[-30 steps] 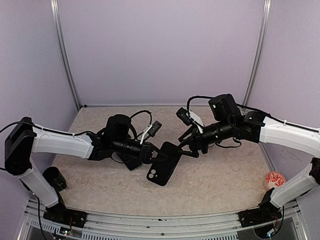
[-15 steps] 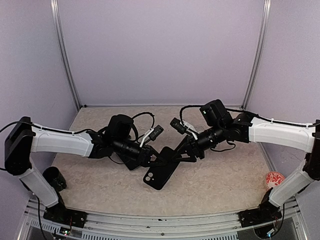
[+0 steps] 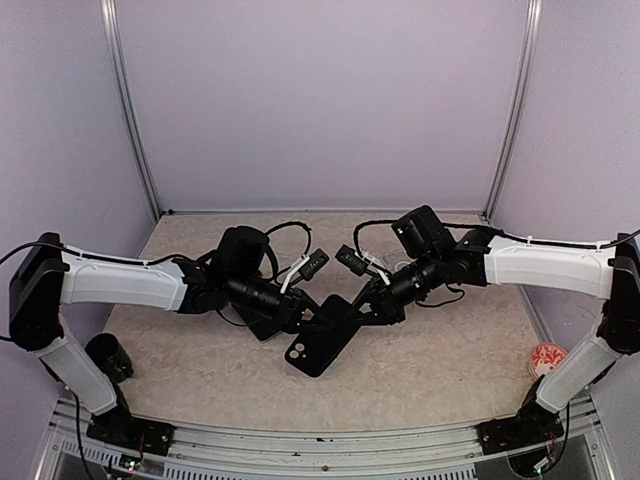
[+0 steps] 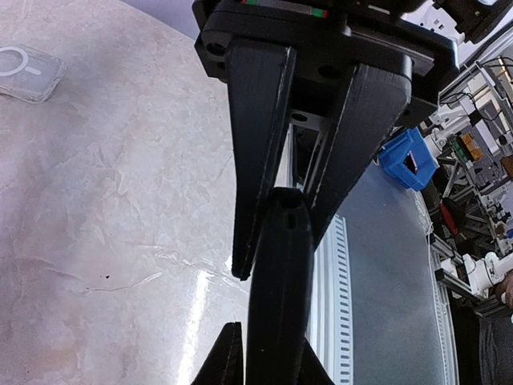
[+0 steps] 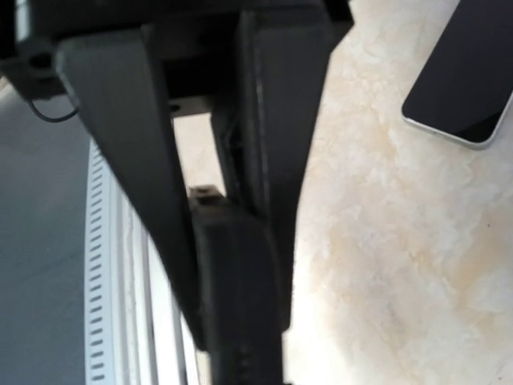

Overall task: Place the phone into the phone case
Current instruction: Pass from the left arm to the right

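Right pincer point(image 3: 351, 312) now clamps the phone point(image 3: 318, 350) case left pincer point(image 3: 313, 318) also grips; phone lies apart.

Soft, even light; glare patch on table point(image 4: 164, 269); right gripper point(image 5: 236, 313) blurred, perhaps by motion.

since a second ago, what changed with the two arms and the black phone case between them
The right gripper swung left toward the middle of the marbled table and closed on the far end of the black phone case. The left gripper kept its hold on that case, so both grip it now. The thin transparent phone case lies apart on the table.
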Tool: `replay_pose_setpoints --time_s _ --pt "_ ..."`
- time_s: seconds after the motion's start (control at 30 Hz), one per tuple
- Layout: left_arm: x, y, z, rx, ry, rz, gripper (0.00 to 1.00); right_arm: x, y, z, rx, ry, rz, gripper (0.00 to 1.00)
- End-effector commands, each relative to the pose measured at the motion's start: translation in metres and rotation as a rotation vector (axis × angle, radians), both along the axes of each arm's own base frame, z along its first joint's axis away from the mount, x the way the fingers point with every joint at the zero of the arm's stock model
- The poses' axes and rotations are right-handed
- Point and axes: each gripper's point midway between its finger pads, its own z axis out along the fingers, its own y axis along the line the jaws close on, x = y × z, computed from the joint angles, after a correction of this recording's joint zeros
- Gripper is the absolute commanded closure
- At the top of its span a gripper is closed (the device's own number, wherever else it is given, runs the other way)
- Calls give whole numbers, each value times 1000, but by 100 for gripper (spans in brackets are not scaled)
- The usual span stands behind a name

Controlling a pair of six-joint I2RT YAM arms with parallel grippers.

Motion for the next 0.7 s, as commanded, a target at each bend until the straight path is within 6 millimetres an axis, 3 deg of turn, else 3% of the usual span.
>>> replay_pose_setpoints --time_s 0.0,0.13,0.27,0.43,0.67 --pt "-3 -3 15 -31 -33 -21 83 5 2 11 49 0 -6 90" --pt "-2 -2 19 -37 -36 -16 80 9 2 14 64 7 -20 96" --pt "9 7 27 -69 -31 36 70 17 0 15 68 10 -62 100" --pt "44 38 48 -153 -31 212 57 34 -8 18 95 17 -156 100" --pt "79 81 69 -221 -76 470 48 85 -23 14 100 30 -456 100"
